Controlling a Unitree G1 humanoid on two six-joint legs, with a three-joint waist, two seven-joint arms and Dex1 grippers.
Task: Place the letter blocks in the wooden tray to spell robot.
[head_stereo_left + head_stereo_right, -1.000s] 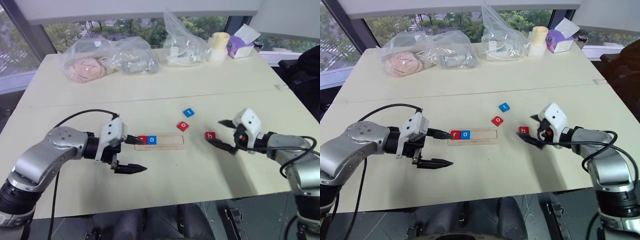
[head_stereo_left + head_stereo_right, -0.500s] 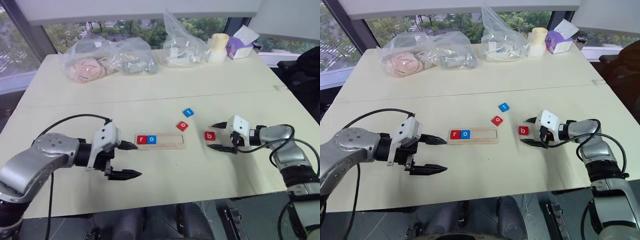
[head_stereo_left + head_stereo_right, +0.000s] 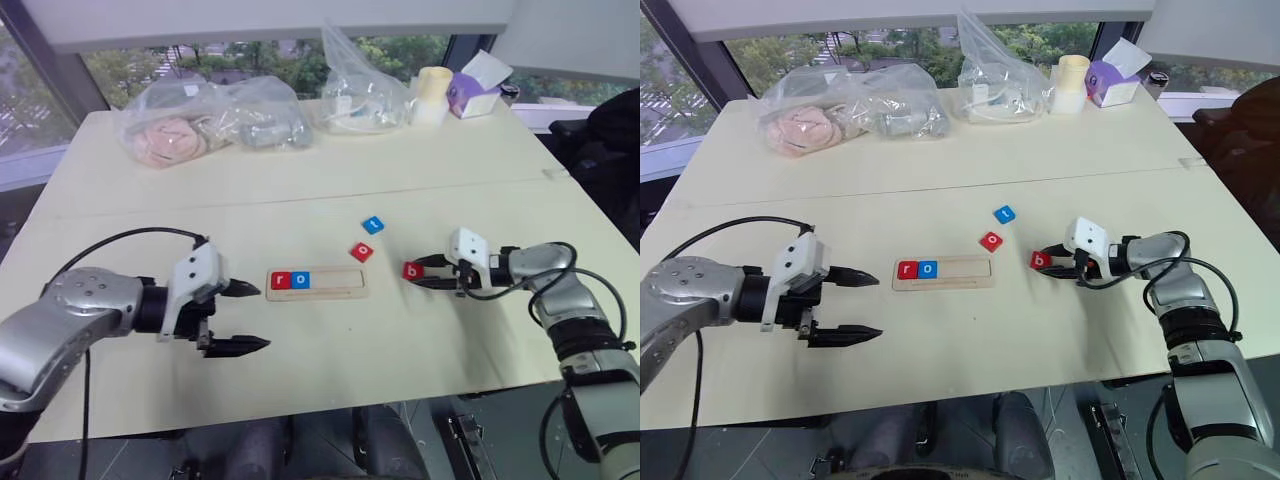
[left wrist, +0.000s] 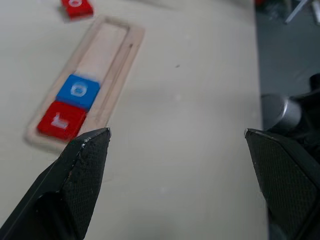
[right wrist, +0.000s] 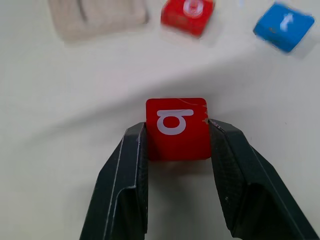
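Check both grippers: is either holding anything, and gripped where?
Right gripper: red b block, fingers on its two opposite side edges. Left gripper: open, nothing held.

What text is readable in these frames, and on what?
"r": red block, first slot of the wooden tray.
"o": blue block beside it in the tray.
"b": red block gripped by the right tool.
"o": red block loose on the table.
"t": blue block loose on the table.
Bags and boxes at the far edge: nothing legible.

Both arms were silver-grey metal with black joints; each gripper point(image 3: 233, 317) carried a white wrist housing, 2 tapered black fingers and black cable.
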